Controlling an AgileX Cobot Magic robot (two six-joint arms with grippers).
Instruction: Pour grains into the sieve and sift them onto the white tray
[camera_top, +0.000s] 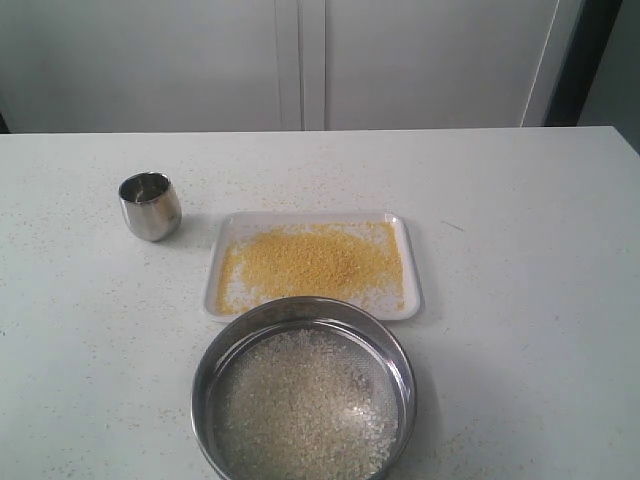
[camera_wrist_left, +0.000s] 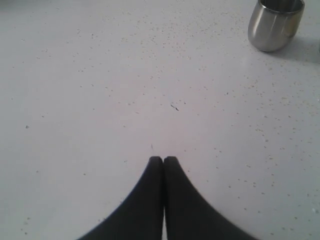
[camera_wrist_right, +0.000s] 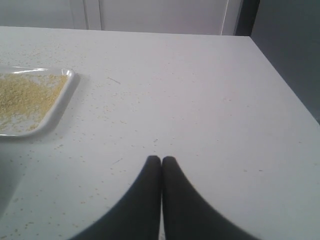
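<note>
Two sorts of grains lie apart now: the fine yellow granules (camera_top: 310, 262) are spread across the white tray (camera_top: 408, 285), and the pale rice-like grains (camera_top: 305, 405) cover the mesh of the sieve (camera_top: 200, 385). That split reads as sifting done, since the small granules fit through the mesh and the larger ones do not. You see the sieve set down at the near edge of the desk (camera_top: 520, 300), just in front of the tray; its far rim meets the tray's near rim in the exterior view, though contact cannot be told. The steel cup (camera_top: 150, 207) stands upright toward the left edge, beside the tray's far left corner, looking emptied. Your left gripper (camera_wrist_left: 163, 159) and right gripper (camera_wrist_right: 161, 158) each have jaws pressed together on nothing, over bare desk, clear of everything.
</note>
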